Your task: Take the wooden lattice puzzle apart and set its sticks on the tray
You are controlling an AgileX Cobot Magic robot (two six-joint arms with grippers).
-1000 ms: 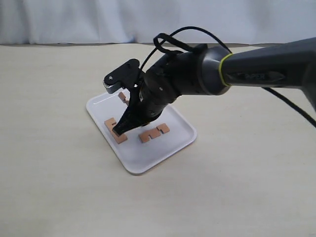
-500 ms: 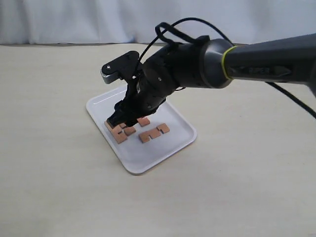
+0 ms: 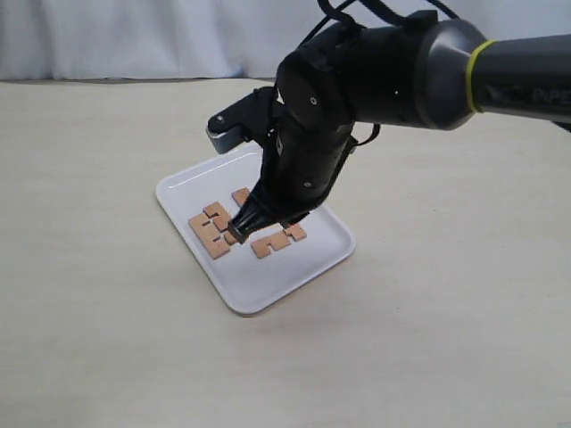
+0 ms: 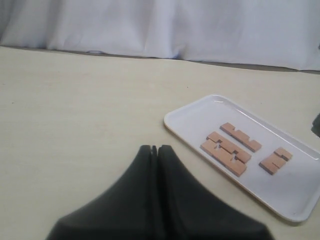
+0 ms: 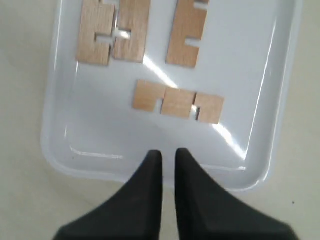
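No assembled lattice puzzle shows; four separate sticks lie flat on the white tray (image 3: 268, 283). Two notched sticks (image 5: 114, 29) lie side by side and touching, a third stick (image 5: 186, 31) is beside them, and a fourth stick (image 5: 177, 104) lies crosswise nearer the rim. My right gripper (image 5: 168, 152) hovers over the tray, its fingers a narrow gap apart and empty; in the exterior view the right gripper (image 3: 239, 229) hangs just above the sticks (image 3: 211, 234). My left gripper (image 4: 155, 148) is shut and empty over the bare table, away from the tray (image 4: 190, 137).
The beige table (image 3: 107, 339) surrounds the tray on all sides. A white cloth backdrop (image 3: 134, 36) runs along the far edge. The bulky right arm (image 3: 375, 80) reaches in over the tray from the right.
The right gripper has lifted off the sticks at the tray's left and swung rightward. A stick it was at half a second ago now lies free on the tray.
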